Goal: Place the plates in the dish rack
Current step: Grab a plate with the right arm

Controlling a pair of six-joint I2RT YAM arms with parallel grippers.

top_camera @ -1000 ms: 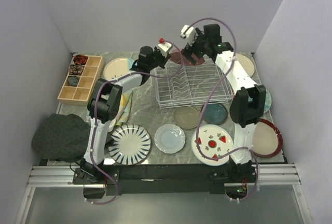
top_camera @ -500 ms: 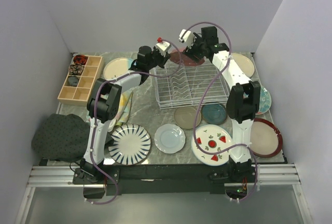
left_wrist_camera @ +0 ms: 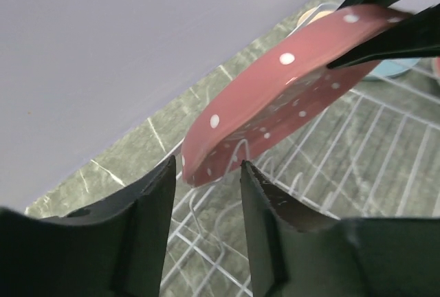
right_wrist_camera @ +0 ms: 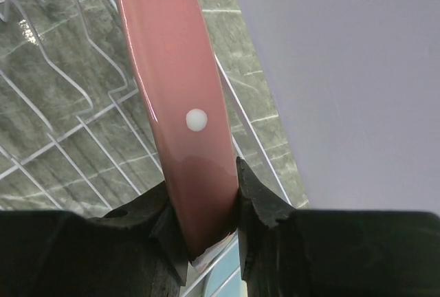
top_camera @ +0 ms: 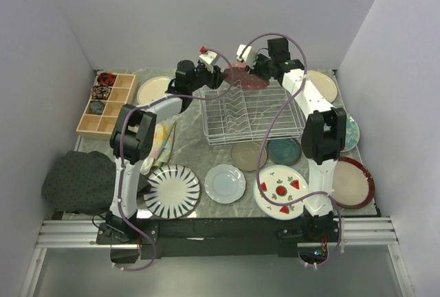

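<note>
A pink dotted plate [top_camera: 242, 77] hangs tilted over the back edge of the white wire dish rack [top_camera: 251, 115]. My right gripper [right_wrist_camera: 206, 207] is shut on its rim [right_wrist_camera: 172, 70], reaching in from the right [top_camera: 257, 72]. My left gripper [left_wrist_camera: 206, 173] stands open, and the plate's near edge [left_wrist_camera: 275, 97] sits just beyond its fingertips without touching them. In the top view the left gripper [top_camera: 220, 75] is just left of the plate. The rack's tines [left_wrist_camera: 357, 146] show below, with no plate among them.
In front of the rack lie a striped plate [top_camera: 172, 190], a pale blue one [top_camera: 225, 183], a watermelon one [top_camera: 281, 190], a taupe one [top_camera: 247, 155] and a dark teal one [top_camera: 284, 150]. More plates lie at the back left [top_camera: 155, 91] and along the right [top_camera: 354, 181]. A wooden box [top_camera: 106, 104] and a dark cloth [top_camera: 79, 180] lie at the left.
My left gripper has opened off the pink plate and drawn back a little to the left. My right gripper has closed on the plate's opposite rim.
</note>
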